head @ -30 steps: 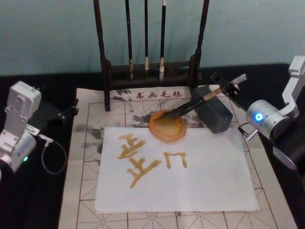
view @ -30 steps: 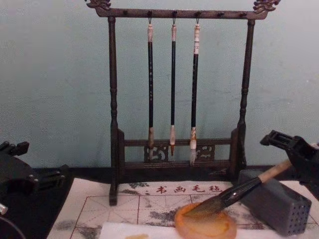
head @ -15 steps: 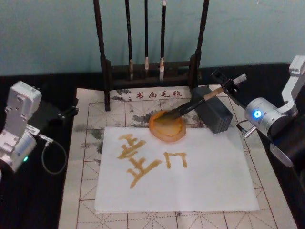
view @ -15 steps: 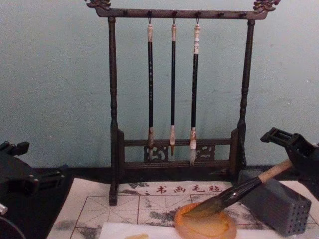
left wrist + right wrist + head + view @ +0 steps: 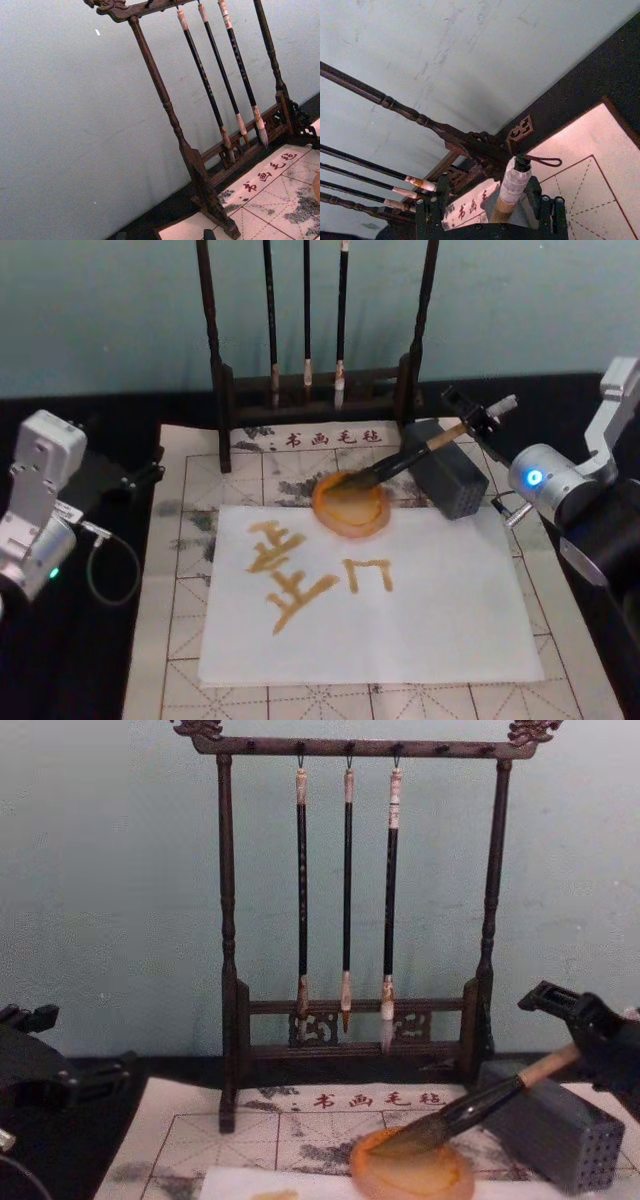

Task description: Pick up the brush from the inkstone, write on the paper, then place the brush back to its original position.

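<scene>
Bristles of the brush [image 5: 400, 462] lie in the inkstone [image 5: 350, 510], tip hard to make out; handle crosses the grey block [image 5: 452, 482], looped end between the spread, untouching fingers of the right gripper [image 5: 490, 201]; left gripper [image 5: 135, 478] parked aside

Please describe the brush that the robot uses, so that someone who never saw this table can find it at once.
Find the tall dark rack at the back. In front of it sits an orange dish, beside a grey block. The brush slants from dish over block toward the right gripper: thick, tan-handled, unlike the three thin brushes hanging on the rack.
</scene>
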`<state>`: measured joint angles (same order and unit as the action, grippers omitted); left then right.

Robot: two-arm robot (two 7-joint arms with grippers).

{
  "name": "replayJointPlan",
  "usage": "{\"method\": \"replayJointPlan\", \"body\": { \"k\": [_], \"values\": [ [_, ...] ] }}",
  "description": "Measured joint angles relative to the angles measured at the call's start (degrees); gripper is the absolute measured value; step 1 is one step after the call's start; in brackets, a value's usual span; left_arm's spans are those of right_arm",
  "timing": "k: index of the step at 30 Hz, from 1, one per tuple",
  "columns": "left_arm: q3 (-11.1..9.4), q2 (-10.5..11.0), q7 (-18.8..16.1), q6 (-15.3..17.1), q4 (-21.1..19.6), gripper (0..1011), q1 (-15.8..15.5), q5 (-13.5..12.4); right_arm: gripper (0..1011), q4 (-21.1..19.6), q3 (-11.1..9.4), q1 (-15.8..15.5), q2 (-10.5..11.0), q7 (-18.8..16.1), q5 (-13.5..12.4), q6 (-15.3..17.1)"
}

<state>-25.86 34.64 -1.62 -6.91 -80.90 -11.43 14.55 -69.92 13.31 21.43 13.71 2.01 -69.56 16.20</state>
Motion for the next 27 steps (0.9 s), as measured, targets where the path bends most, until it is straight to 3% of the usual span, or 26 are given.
{"method": "replayJointPlan", "body": {
  "k": [13, 27],
  "values": [
    [0.0, 0.0, 0.0, 0.0, 0.0, 1001, 0.0, 0.0, 1000, 0.46, 1.85, 0.45, 0.78, 0.08, -0.87, -1.1],
    [0.0, 0.0, 0.0, 0.0, 0.0, 1001, 0.0, 0.0, 1000, 0.43, 1.71, 0.46, 0.7, 0.09, -0.86, -1.03]
  ]
}}
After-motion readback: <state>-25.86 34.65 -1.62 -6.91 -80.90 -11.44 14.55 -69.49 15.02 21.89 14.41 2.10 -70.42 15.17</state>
